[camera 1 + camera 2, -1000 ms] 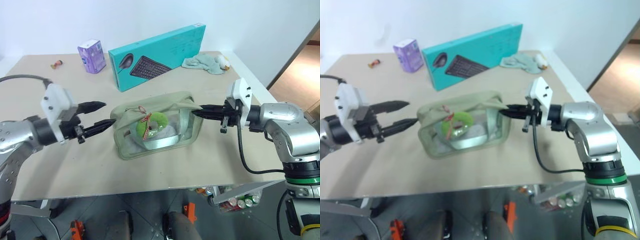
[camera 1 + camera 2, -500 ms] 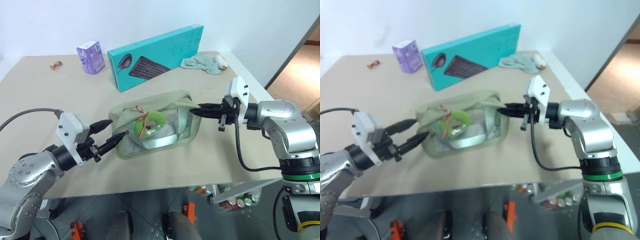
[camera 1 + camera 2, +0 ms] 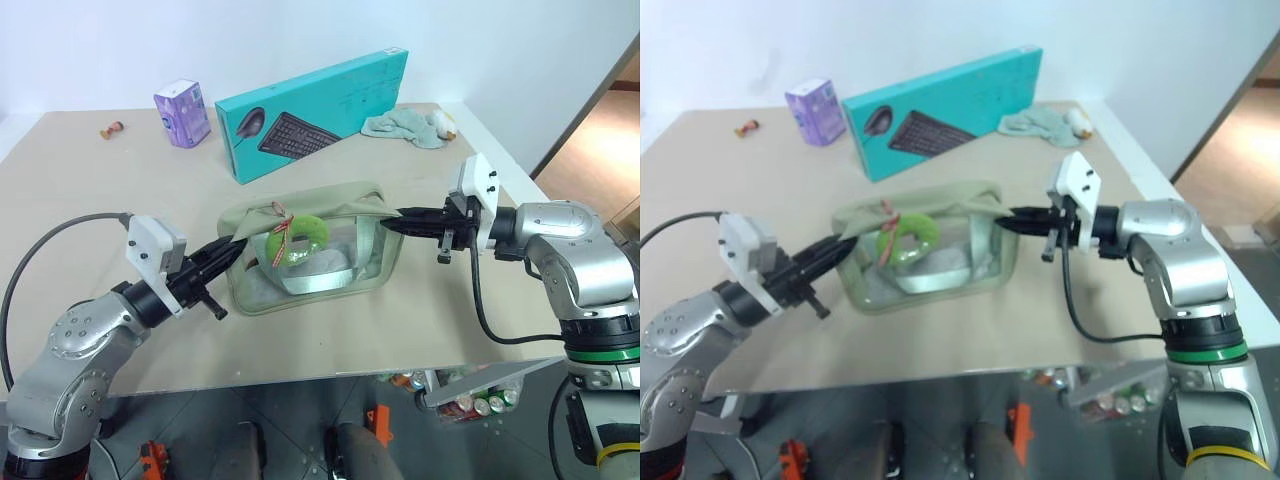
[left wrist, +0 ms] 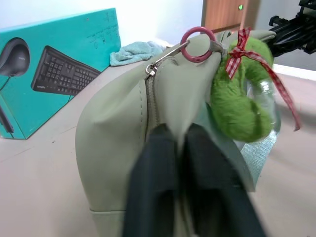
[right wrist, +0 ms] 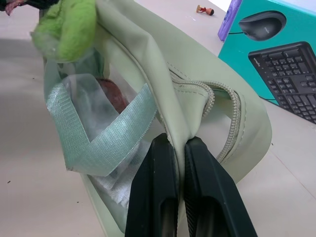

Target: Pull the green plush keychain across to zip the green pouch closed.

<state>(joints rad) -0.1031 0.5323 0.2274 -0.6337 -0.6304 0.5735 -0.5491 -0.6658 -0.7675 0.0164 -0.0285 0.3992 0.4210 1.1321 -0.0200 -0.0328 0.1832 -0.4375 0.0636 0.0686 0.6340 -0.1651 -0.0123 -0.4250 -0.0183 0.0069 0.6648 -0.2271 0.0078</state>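
Observation:
The green pouch (image 3: pixel 330 265) stands in the middle of the table, its zipper open along the top. The green plush keychain (image 3: pixel 297 238), a fuzzy ring with a red-and-white bow, hangs from a pink ring (image 4: pixel 198 38) at the pouch's left end. My left gripper (image 3: pixel 238 246) is shut on the fabric of that left end, just beside the keychain (image 4: pixel 237 98). My right gripper (image 3: pixel 392 222) is shut on the fabric edge of the pouch's right end (image 5: pixel 168 98). The pouch is stretched between the two grippers.
Behind the pouch lies a teal keyboard box (image 3: pixel 315 112). A purple carton (image 3: pixel 183 112) and a small red figure (image 3: pixel 112 129) sit at the back left, a pale teal cloth (image 3: pixel 405 127) at the back right. The table's front edge (image 3: pixel 300 375) runs close below the pouch.
My left gripper has moved in to the pouch's left end and shut on its fabric. The keychain now hangs a little higher. The right gripper has kept its hold without moving.

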